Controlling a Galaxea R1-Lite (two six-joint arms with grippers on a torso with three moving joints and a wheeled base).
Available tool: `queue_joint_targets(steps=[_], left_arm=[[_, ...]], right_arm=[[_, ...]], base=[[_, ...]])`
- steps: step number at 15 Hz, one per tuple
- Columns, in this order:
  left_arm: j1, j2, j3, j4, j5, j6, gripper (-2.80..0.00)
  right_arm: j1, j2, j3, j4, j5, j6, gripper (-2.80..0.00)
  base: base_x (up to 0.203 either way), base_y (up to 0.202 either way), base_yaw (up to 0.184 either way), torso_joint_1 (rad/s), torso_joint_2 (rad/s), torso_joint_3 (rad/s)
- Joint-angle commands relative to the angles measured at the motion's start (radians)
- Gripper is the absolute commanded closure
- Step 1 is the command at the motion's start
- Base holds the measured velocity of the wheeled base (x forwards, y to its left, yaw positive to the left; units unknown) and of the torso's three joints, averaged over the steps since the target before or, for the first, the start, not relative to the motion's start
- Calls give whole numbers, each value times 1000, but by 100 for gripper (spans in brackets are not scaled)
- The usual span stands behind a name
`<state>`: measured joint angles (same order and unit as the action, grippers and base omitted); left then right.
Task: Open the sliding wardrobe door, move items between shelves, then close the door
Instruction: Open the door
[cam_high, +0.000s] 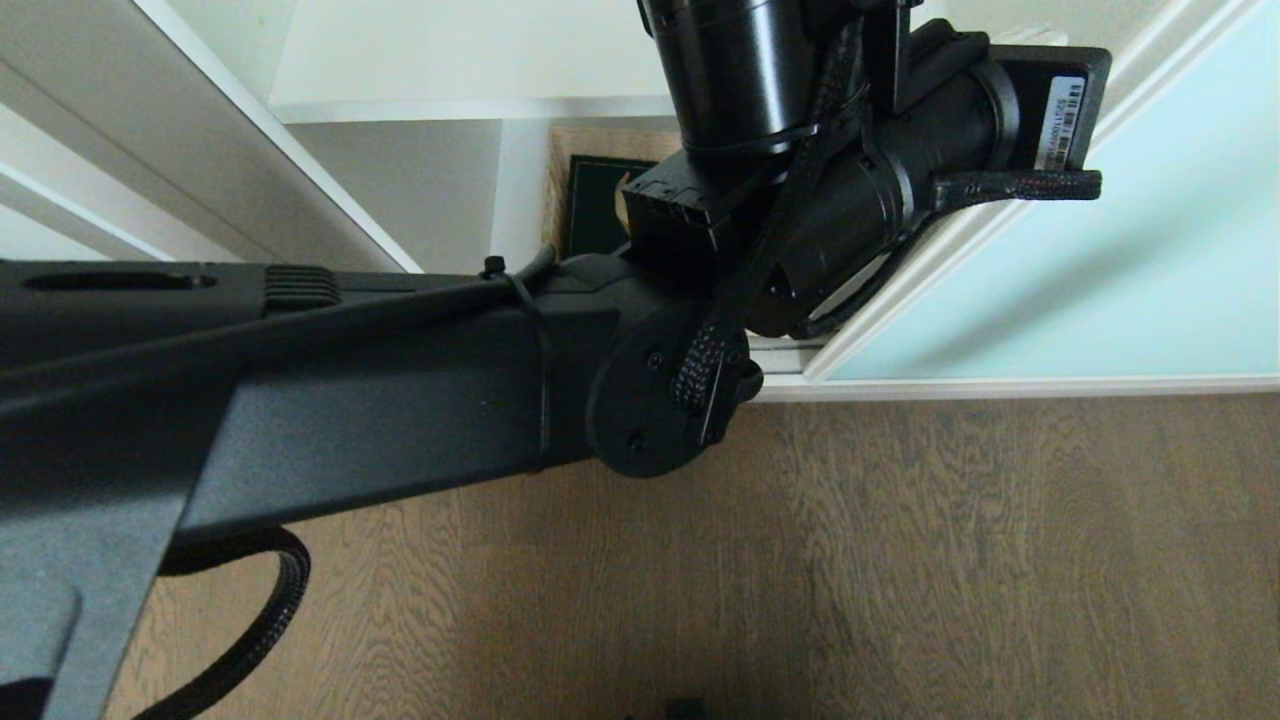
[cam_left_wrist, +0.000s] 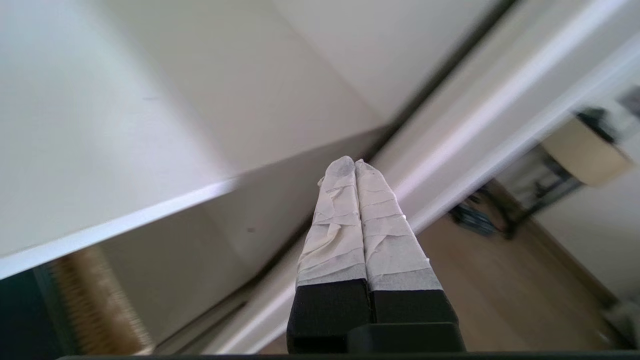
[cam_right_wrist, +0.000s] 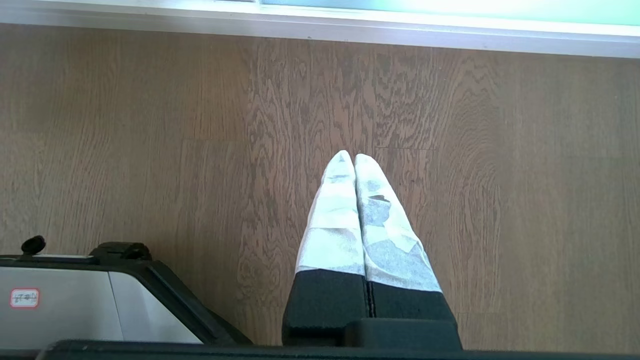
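Note:
The sliding wardrobe door (cam_high: 1100, 280), pale blue-green glass in a white frame, stands at the right with the wardrobe open beside it. My left arm (cam_high: 400, 400) reaches across to the door's upright edge. The left gripper (cam_left_wrist: 355, 162) is shut on nothing, pointing nearly level at the white frame (cam_left_wrist: 475, 125); I cannot tell if it touches. A white shelf (cam_left_wrist: 125, 150) lies beside it. Below the shelf a tan wicker basket (cam_left_wrist: 95, 305) shows, with a dark green bag (cam_left_wrist: 20, 310) against it. Both also peek out behind the arm: basket (cam_high: 560, 180), bag (cam_high: 595, 205). My right gripper (cam_right_wrist: 354, 157) hangs shut over the floor.
Brown wood-grain floor (cam_high: 900, 560) fills the foreground up to the door's bottom rail (cam_right_wrist: 350, 27). My own base (cam_right_wrist: 75, 300) shows beside the right gripper. Past the door frame, a desk (cam_left_wrist: 585, 155) and cables stand in the room.

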<state>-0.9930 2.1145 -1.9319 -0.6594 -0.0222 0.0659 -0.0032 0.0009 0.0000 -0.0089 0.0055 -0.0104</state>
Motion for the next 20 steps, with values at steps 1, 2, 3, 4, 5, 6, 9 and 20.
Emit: queue_joint_targets(steps=[1,2,3,4,5,6,9,20], left_arm=[[4,-26,1,-15,25,1,0],[8,-58,6,-10,31,-2,0],[17,-98,11,-2,33,-6,0],[37,-142,15,10,34,-9,0],[67,-194,19,38,35,-12,0],[100,-253,22,88,36,-15,0],[257,-458,12,510,32,-2,0],[1064,-1371,798,916,-34,35,0]], right_arm=[[0,1,0,0,1,0,0],[0,1,0,0,1,0,0],[0,1,0,0,1,0,0],[0,1,0,0,1,0,0],[0,1,0,0,1,0,0],[0,1,0,0,1,0,0],[0,1,0,0,1,0,0],[0,1,0,0,1,0,0]], base=[[0,0,0,0,0,0],[0,0,0,0,0,0],[0,0,0,0,0,0],[0,0,0,0,0,0],[0,0,0,0,0,0],[0,0,0,0,0,0],[0,0,0,0,0,0],[0,0,0,0,0,0]])
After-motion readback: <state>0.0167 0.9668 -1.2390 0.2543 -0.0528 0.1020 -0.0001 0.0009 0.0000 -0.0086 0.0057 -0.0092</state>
